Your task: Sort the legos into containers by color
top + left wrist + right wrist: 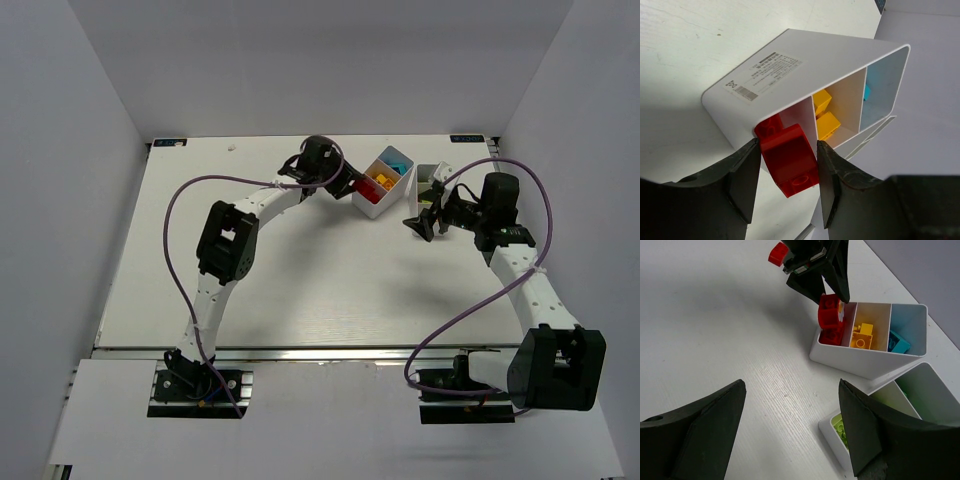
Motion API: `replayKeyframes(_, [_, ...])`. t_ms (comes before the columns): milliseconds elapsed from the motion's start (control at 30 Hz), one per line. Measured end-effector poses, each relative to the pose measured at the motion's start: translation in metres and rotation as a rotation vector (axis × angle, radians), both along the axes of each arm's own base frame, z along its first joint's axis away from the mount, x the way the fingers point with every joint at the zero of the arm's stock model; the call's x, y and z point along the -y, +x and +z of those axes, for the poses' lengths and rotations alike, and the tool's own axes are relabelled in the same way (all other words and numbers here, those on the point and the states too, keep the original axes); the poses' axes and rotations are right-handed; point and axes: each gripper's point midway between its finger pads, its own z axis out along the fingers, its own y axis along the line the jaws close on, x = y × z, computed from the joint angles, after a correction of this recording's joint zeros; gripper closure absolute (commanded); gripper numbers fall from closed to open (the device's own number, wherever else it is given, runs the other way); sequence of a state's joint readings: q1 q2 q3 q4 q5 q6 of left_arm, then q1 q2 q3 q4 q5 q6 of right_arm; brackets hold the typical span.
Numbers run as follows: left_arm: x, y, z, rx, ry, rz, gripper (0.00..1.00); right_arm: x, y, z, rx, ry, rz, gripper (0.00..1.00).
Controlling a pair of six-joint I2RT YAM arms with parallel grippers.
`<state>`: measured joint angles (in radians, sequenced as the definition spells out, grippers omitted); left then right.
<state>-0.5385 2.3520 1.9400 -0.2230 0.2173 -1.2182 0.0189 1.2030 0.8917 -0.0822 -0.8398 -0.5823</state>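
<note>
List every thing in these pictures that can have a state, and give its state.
First tray: holds red bricks, yellow bricks and a blue brick, each in its own compartment.
Second tray: holds lime bricks in one compartment.
Held brick: red, gripped over the red compartment.
Left claw: shut on the held brick.
Right claw: open, empty.
</note>
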Motion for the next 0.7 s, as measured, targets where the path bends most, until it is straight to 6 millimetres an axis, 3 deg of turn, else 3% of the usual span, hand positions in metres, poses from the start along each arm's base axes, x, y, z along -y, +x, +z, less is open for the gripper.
replayKeyframes(200, [0.007,0.0,0.014,0.024,-0.009,-0.014,0.35,0.0,0.0,0.0,0.002,0.001,0.001,0.2])
replayKeyframes(367, [0.01,-0.001,0.016,0.029,-0.011,-0.018,0.28,0.0,0.0,-0.002,-0.002,0.001,0.001,0.2])
replayKeyframes(700, [0.007,0.0,0.013,0.037,0.014,-0.015,0.3,0.0,0.0,-0.002,-0.003,0.001,0.0,0.2])
